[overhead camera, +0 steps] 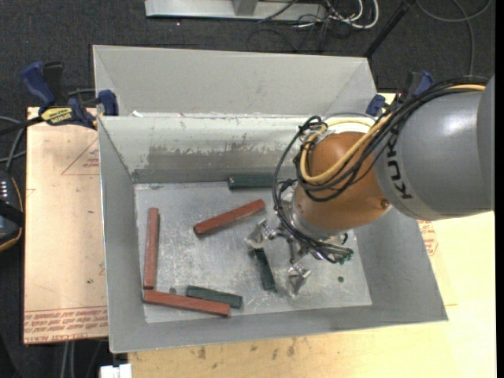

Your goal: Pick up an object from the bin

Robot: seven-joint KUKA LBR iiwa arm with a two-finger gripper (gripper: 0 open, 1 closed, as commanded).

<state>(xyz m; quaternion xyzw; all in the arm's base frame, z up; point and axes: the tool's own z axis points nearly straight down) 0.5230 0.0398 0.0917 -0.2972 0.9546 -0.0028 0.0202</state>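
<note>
Dark green short bar point(264, 272): it lies slanted on the floor of the bin point(236, 85), right of centre, directly under the gripper point(277, 258), whose fingers point(298, 276) you will find spread either side of it, pinching nothing. Step in hand, as judged: positioning for the grasp; your next move calls for closing across the bar's narrow width, then lifting. Legible writing: "KU" on the grey arm point(441, 156); nearest neighbour, another dark green bar, apart.

3 reddish-brown bars point(229, 217) and 3 dark green bars point(214, 296) are lying in the grey bin point(118, 211), its floor showing pale speckled scuffs.
</note>
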